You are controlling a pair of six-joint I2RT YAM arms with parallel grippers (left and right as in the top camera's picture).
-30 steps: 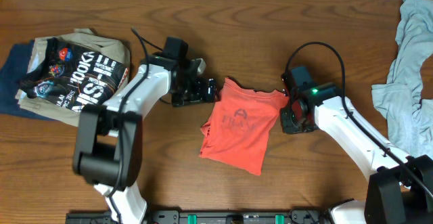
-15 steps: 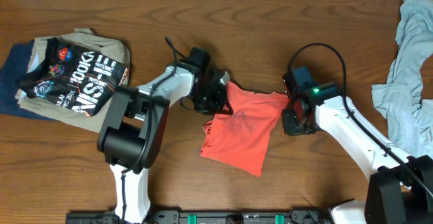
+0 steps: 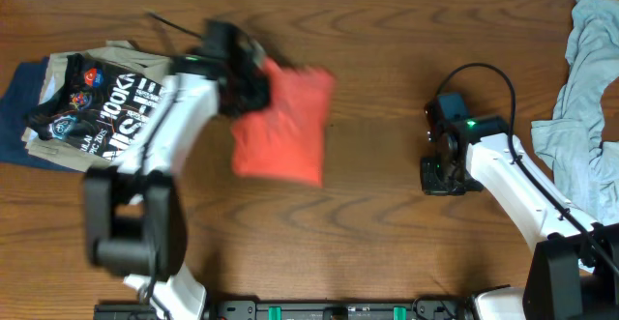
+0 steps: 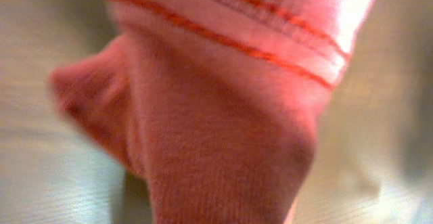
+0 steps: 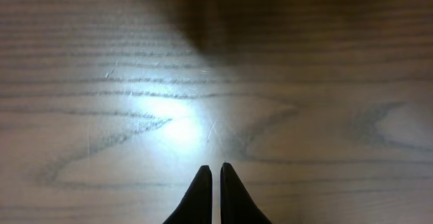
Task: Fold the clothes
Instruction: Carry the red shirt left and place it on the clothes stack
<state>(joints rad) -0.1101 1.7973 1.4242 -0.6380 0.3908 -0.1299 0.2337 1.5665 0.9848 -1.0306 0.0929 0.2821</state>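
Left arm stretches far and rightward, left claw (image 3: 253, 83) clamped on the blurred red-orange T-shirt (image 3: 285, 131); right claw (image 5: 216, 180) points down, pinched closed over the desk (image 5: 304, 82).

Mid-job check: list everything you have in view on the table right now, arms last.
red-orange T-shirt: one, red-orange, bunched and blurred, left of centre
black shirt: one, black with white print, top of the pile at far left
tan garment: one, tan, under the black shirt
navy garment: one, navy, bottom of that pile, showing at its left side
grey garment: one, light grey, crumpled at the right edge
table: one, brown wood
left gripper: one, black, shut on the red-orange T-shirt's upper-left edge
right gripper: one, black, shut and holding nothing, over bare wood right of centre
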